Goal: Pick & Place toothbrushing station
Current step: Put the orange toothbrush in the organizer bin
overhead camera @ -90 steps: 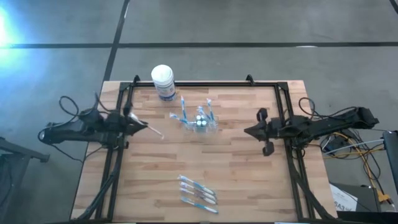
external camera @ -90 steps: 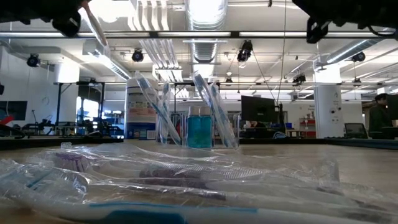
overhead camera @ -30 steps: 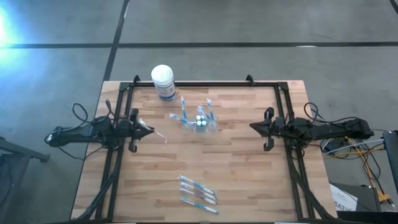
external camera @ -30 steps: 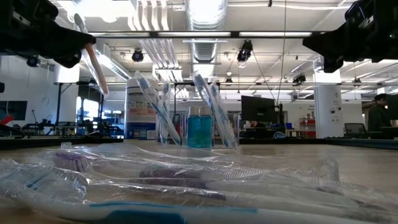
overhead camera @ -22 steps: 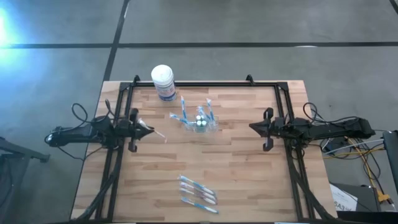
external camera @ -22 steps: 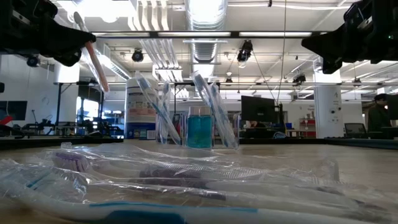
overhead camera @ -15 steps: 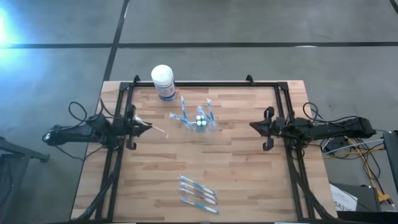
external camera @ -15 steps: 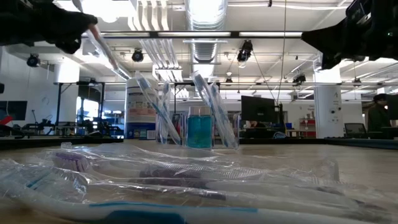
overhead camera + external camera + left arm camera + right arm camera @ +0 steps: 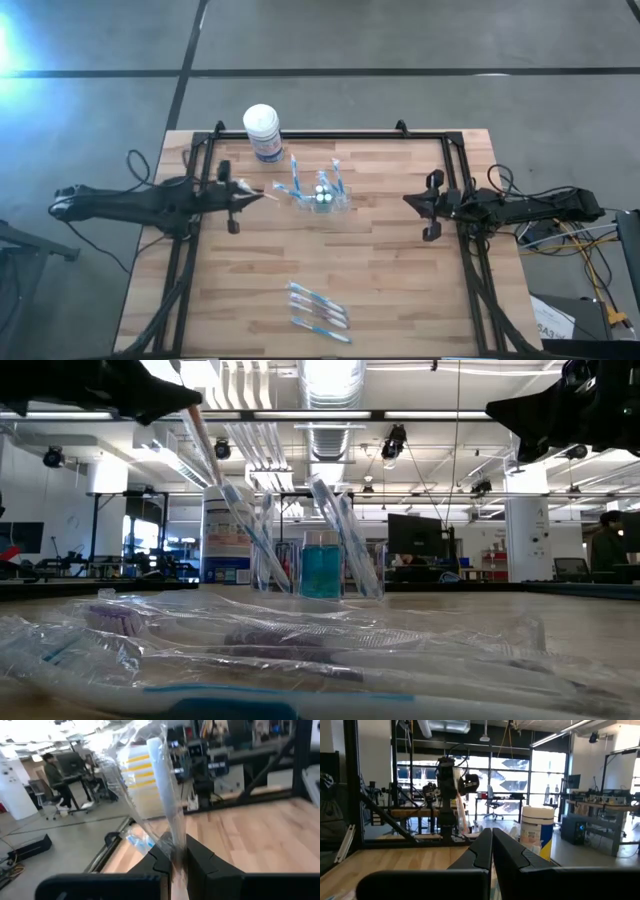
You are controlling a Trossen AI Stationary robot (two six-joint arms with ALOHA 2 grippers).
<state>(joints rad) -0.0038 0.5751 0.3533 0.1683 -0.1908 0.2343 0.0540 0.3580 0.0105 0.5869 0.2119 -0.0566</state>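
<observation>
Reaching in from the left edge of the high view, the left gripper (image 9: 243,196) is clenched on a wrapped toothbrush (image 9: 256,192), whose free end points toward the clear cup (image 9: 322,198) just right of frame centre. In the left wrist view the fingers (image 9: 199,856) pinch the white, plastic-wrapped handle (image 9: 164,785), which rises steeply above them. The low view shows that same brush (image 9: 203,444) slanting down at upper left, near the brushes standing in the cup (image 9: 320,568). The cup sits in the upper middle of the wooden table (image 9: 390,290), with a white-lidded tub (image 9: 262,130) at the table's top edge to its upper left. A cluster of wrapped toothbrushes (image 9: 318,310) lies at lower centre. The right gripper (image 9: 410,203) hangs at mid-right, well apart from the cup, its fingers (image 9: 478,851) pressed together on nothing.
</observation>
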